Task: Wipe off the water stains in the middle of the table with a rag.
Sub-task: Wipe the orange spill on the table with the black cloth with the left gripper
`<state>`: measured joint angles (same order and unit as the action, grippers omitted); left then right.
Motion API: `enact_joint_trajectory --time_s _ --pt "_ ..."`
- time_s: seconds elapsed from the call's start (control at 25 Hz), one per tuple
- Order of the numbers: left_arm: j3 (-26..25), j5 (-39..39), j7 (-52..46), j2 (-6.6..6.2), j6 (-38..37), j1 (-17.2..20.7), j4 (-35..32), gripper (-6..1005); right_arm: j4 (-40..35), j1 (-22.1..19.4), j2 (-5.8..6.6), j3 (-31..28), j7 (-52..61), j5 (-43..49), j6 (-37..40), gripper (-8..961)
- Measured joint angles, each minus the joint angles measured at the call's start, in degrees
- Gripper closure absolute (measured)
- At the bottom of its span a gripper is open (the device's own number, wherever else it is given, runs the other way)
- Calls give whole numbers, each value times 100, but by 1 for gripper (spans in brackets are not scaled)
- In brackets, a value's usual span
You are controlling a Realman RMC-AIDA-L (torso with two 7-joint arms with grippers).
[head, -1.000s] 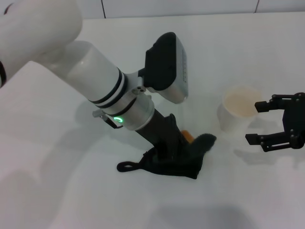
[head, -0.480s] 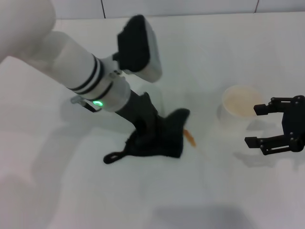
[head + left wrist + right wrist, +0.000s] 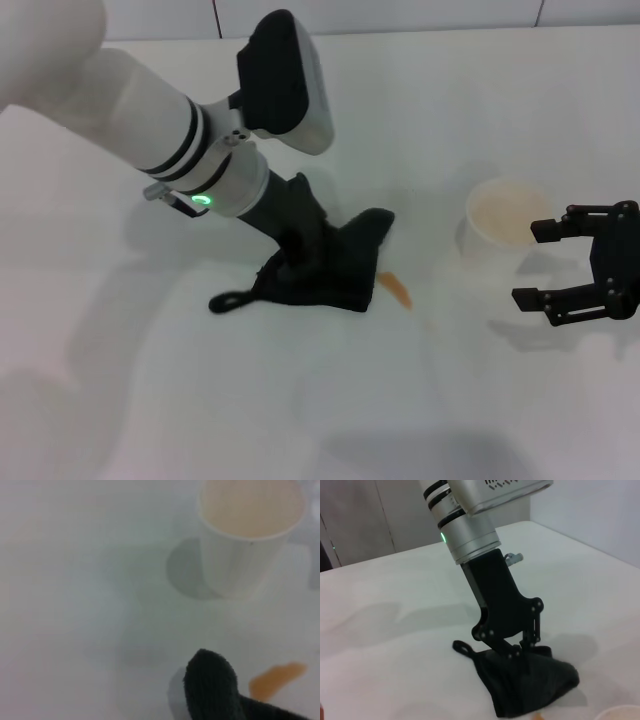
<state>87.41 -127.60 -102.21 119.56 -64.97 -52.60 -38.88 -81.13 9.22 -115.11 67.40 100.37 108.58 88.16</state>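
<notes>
While the left gripper (image 3: 300,262) presses down with its fingers closed on the rag (image 3: 335,270), the dark cloth lies bunched near the middle of the table (image 3: 150,400), its long axis running roughly parallel to the far edge, with the thin loop trailing toward the left edge and a raised corner pointing toward the far right. The water stains (image 3: 396,289), a small orange streak slanting toward the near right, sit just beside the rag's right end, short of the whitish cup (image 3: 500,235). Plain white and smooth, the table ends at a grey-lined far edge, and the right gripper (image 3: 572,265) hovers near the right edge beside the cup, fingers spread and empty.
</notes>
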Motion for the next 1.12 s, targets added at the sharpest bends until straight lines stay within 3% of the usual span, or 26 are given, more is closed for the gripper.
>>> enact_joint_trajectory --time_s 0.52,0.88,1.12 --pt "720 1021 343 31 142 -148 -15 924 -54 -5 -3 -16 0 -17 72 97" --pt "1440 1588 351 33 300 -52 20 924 -93 -23 -3 -20 9 -17 116 97" --pt "1528 1635 351 40 265 122 -130 924 -140 -26 -3 -16 23 -22 126 97"
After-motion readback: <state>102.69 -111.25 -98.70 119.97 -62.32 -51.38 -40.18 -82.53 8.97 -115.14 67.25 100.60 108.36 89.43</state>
